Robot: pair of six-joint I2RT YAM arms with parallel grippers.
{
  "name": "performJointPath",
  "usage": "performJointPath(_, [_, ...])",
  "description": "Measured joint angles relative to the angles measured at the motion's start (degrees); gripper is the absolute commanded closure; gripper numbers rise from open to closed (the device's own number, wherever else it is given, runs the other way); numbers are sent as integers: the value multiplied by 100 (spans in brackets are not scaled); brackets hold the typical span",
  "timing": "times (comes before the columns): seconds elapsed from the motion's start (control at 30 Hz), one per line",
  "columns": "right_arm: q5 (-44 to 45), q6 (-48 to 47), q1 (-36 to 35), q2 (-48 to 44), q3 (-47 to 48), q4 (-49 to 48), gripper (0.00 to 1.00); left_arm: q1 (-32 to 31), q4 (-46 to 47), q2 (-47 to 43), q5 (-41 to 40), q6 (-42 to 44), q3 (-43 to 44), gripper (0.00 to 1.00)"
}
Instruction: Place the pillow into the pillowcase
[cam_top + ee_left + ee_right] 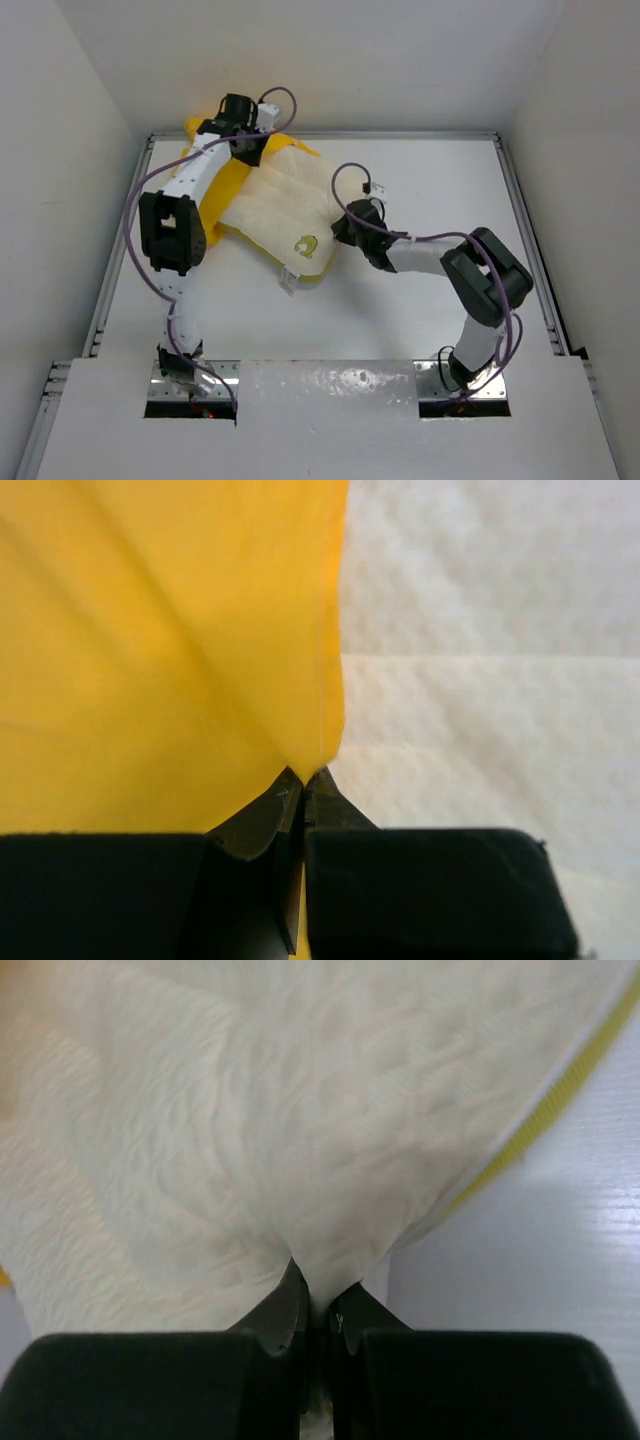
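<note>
Near edge of the bench (420, 330): both arm bases. The right arm bends left across the bench. The right gripper (318, 1295) is clamped on a pinch of the pillow (285, 205) at its right edge, jaws almost together with cream quilted fabric squeezed between them (the yellow edge band (540, 1120) runs just right of the pinch). The pillow lies tilted, left of centre on the bench. Its near corner carries the logo (305, 243), with a small white tag (287, 280) just beside it. The pillowcase (232, 180) shows as a yellow strip along the pillow's left side and far corner, partly under the left arm; how far the pillow is inside, cannot tell. Farthest back, by the rear wall, the left gripper (303, 780) is pinched tight on the pillowcase edge, thin yellow cloth fanning up from its closed tips
</note>
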State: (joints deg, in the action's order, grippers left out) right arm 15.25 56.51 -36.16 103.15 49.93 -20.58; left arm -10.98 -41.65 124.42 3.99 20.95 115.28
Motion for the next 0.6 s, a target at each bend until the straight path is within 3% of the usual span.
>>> performJointPath(0.2, [743, -1261, -1034, -850, -651, -992, 100, -243, -822, -881, 1886, 326, 90, 100])
performJointPath(0.43, [1054, -1773, -1163, -1425, -1106, -2378, 100, -557, -1832, -920, 2680, 1167, -26, 100])
performJointPath(0.47, [1064, -1733, -1163, -1471, -1108, -2389, 85, -619, -1950, -922, 2691, 1266, -7, 100])
performJointPath(0.5, [957, -1633, -1161, -1545, -1108, -2317, 42, -699, -2033, -925, 2684, 1355, 11, 100])
performJointPath(0.53, [872, -1611, -1161, -1569, -1108, -2245, 33, -796, -2105, -929, 2673, 1443, 9, 100])
performJointPath(0.6, [286, -1635, -1193, -1738, -1075, -1672, 24, -938, -2090, -1023, 2553, 1530, -219, 100])
